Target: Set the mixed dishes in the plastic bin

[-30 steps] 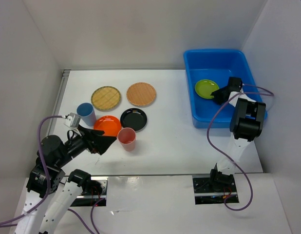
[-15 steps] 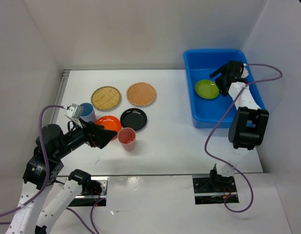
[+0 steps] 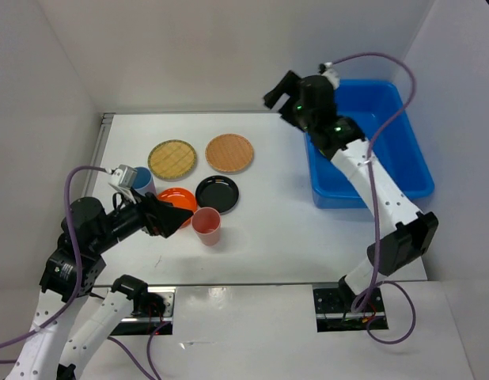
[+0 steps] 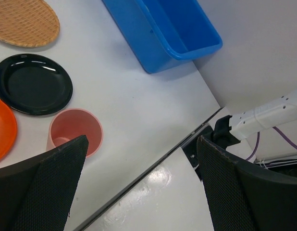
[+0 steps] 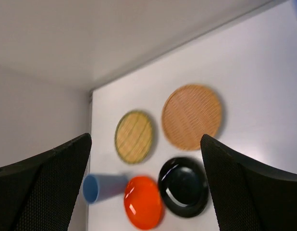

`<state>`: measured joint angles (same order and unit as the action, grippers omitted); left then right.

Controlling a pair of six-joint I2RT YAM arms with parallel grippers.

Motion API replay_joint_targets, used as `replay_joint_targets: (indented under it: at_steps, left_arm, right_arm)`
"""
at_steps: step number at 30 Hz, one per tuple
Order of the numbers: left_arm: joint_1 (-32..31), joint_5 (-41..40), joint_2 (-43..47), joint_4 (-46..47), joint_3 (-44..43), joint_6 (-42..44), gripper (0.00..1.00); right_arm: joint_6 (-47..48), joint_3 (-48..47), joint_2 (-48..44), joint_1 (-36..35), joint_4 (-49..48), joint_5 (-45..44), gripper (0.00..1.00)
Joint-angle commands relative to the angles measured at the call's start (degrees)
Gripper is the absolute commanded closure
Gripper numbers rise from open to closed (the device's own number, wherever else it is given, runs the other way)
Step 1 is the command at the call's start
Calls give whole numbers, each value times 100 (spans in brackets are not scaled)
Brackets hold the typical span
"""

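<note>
Right end effector (image 3: 278,91) has swung out of the plastic bin (image 3: 403,162) at 2 o'clock toward 12, jaws apart, empty. Left end effector (image 3: 172,219), also apart, hovers at 8 o'clock, high above the table and the pink cup.

The black plate (image 4: 33,84) and orange plate (image 5: 143,202) are glossy, with bright highlights. The tan plate (image 5: 191,117) and yellower plate (image 5: 134,136) look woven and ribbed. The blue bin (image 4: 134,29) is smooth plastic, the pink cup (image 4: 74,132) matt, and the table (image 4: 139,110) smooth white.
</note>
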<state>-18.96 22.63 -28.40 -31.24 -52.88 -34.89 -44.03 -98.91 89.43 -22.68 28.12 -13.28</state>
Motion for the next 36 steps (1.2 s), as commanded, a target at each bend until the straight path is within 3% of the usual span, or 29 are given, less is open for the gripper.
replay_joint_targets:
  at_steps: [1, 3, 6, 14, 27, 36]
  left_arm:
    - [-20, 162, -60, 303, -99, -140, 0]
    - [-20, 162, -8, 303, -99, -140, 0]
    - [-20, 162, 45, 250, -99, -140, 0]
    - [-20, 285, 282, 303, 120, -255, 0]
    - [-20, 294, 283, 303, 120, -255, 0]
    - [-20, 294, 335, 303, 173, -255, 0]
  right_arm:
    - [-430, 397, 373, -561, -341, -149, 2]
    - [-720, 688, 522, -685, -929, 367, 3]
    - [-958, 1032, 925, -825, -1397, 959, 16]
    - [-1274, 909, 2016, -967, -1652, 1372, 16]
    - [-1749, 2006, 2623, -782, -2609, 1766, 19]
    - [-2381, 2711, 2930, -431, -3743, 2049, 31]
